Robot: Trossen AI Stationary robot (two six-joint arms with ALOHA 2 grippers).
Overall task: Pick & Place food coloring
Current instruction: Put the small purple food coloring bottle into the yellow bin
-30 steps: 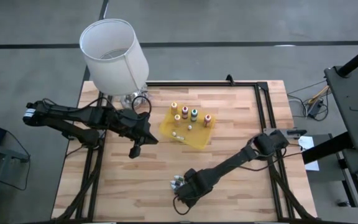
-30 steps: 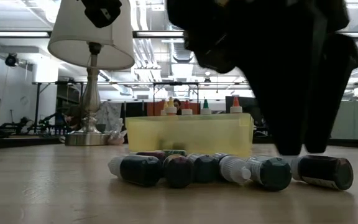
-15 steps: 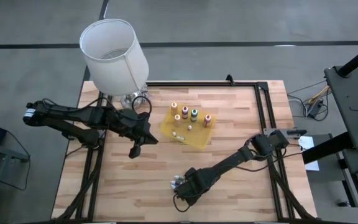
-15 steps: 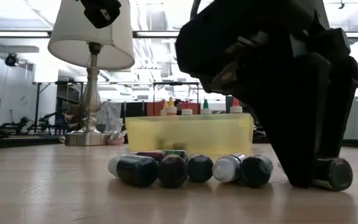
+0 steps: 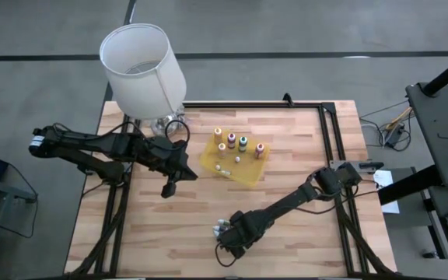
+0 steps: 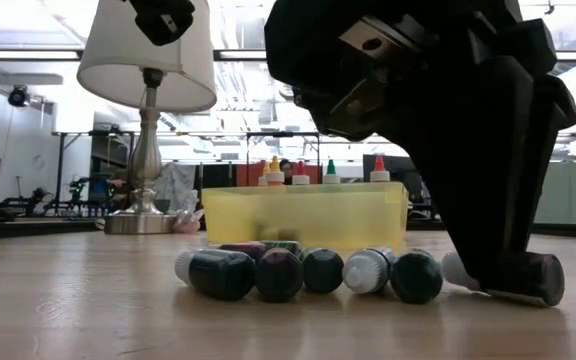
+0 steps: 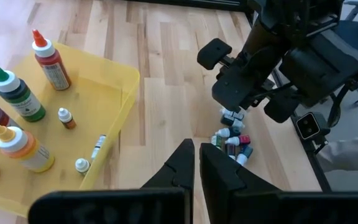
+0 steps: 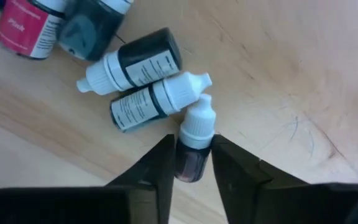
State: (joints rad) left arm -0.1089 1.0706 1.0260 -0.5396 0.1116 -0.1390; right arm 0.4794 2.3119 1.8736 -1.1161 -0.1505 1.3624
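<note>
Several small food coloring vials (image 6: 298, 272) lie on their sides in a cluster (image 5: 221, 227) near the table's near edge. My right gripper (image 8: 191, 146) points down at the cluster's right end, shut on one dark vial (image 6: 528, 278) with a white cap. Larger food coloring bottles (image 7: 17, 99) stand upright in the yellow tray (image 5: 247, 173) mid-table, where a few tiny vials also lie. My left gripper (image 7: 197, 163) hangs shut with nothing in it, above the table left of the tray (image 5: 168, 189). My right gripper pinches the dark body (image 8: 190, 163) of one small vial between its two fingers (image 8: 160, 168), behind the white cap (image 8: 197, 124). The fingers come from above, pointing down, and lie across the vial. The vial lies on its side on the wood.
A lamp with a white shade (image 5: 142, 70) stands at the table's far left corner. A black frame rail (image 5: 329, 132) runs along the far and right edges. Two more vials (image 8: 142, 81) lie right beside the held one. Bare wood (image 5: 154, 233) shows left of the cluster.
My right gripper has come down over the rightmost vial of the row and shut on it. The other vials in the row have shifted slightly closer together. The left arm has kept still.
</note>
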